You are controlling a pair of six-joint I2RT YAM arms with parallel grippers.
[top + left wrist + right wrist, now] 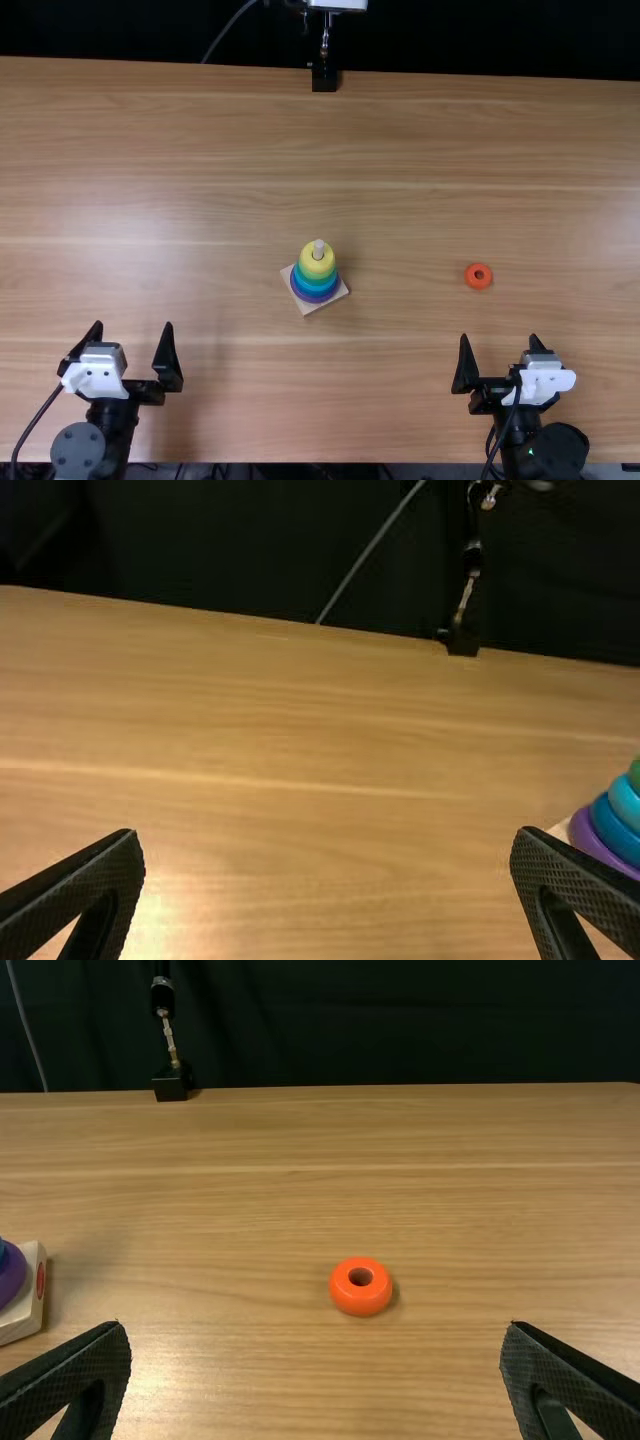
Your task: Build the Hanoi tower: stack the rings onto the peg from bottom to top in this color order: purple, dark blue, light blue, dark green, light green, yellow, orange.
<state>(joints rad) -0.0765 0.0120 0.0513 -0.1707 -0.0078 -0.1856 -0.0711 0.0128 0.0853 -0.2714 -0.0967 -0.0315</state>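
Rings are forming a tapering stack on the square wooden base (305, 310), which is serving as the landmark for everything else here. Directly on the base, the purple ring (314, 300) is lying lowest; above it the dark blue ring (314, 292) is sitting, then the light blue ring (314, 284). Green (315, 277) is showing above that, though I cannot tell the two green shades apart. The yellow ring (309, 263) is resting on top, and the pale tip of the peg (319, 246) is standing up through it, upright over the base.

The orange ring (478, 286) is lying flat on the table (200, 200), well apart to the right of the base, its hole facing up. It is touching neither the stack nor a gripper.

The left gripper (133, 325) is hovering to the left of the base and nearer the table's near edge, its jaws standing wide apart with nothing between them. The right gripper (498, 338) is hovering to the right of the base, also nearer the near edge, and its jaws are spreading wide too, grasping nothing. The orange ring is lying beyond the right gripper, farther from the near edge.

Well beyond the base, at the table's far edge, a small black stand (325, 77) is standing in front of a dark backdrop (480, 40).
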